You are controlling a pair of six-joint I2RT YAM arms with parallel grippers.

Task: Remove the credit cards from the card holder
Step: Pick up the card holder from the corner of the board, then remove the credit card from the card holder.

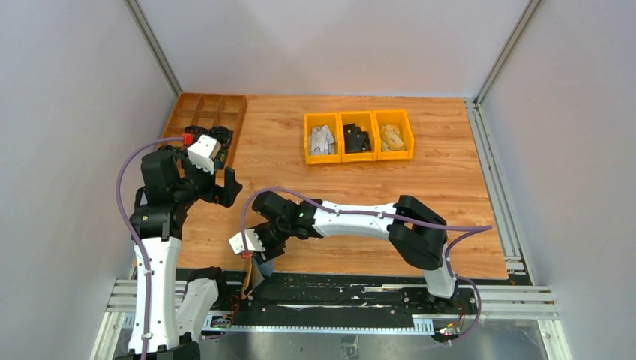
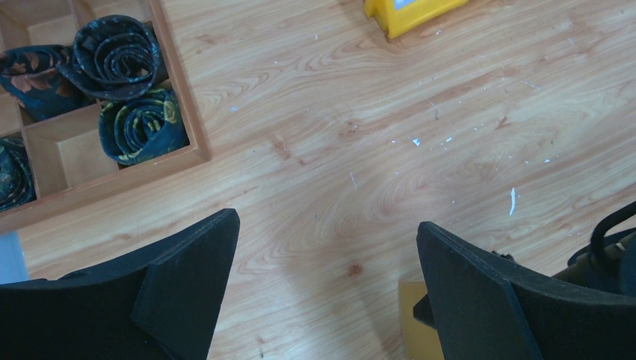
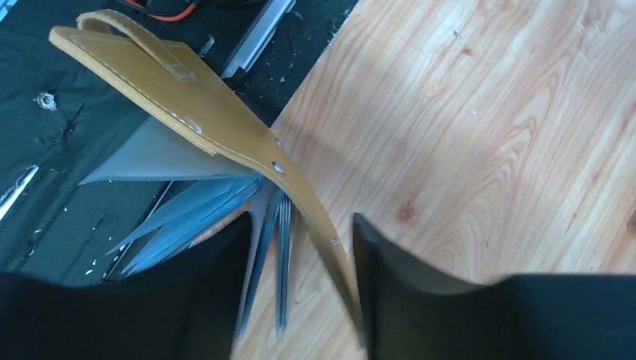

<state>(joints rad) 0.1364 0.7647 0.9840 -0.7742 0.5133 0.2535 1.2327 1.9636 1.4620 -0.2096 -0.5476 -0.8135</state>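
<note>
**A:** Where's the card holder point(image 3: 217, 112)?

**B:** At the table's point(image 3: 487, 112) near edge, fanned open, partly over the black base plate point(image 3: 45, 187). My right gripper point(image 3: 301, 225) straddles its yellow cover with the jaws partway apart. I can't tell if it's pinched.

**A:** Left?

**B:** Left gripper point(image 2: 326, 221) is spread wide and empty, by the tie tray point(image 2: 112, 187).

**A:** Risk?

**B:** With a loose hold, I'd say the holder slips off the edge and the credit cards spill.

Base: light wood-grain worktop point(image 1: 450, 187), flecked with white specks.
Far left: brown wooden divided tray point(image 1: 182, 112); rolled dark patterned fabric point(image 2: 120, 49) in some compartments.
Far centre: three bright yellow plastic bins point(image 1: 358, 158) side by side; black chunky pieces point(image 1: 356, 139) in the middle bin, tan pieces point(image 1: 391, 137) in the right.
Near edge: black mat point(image 1: 360, 289).
</note>
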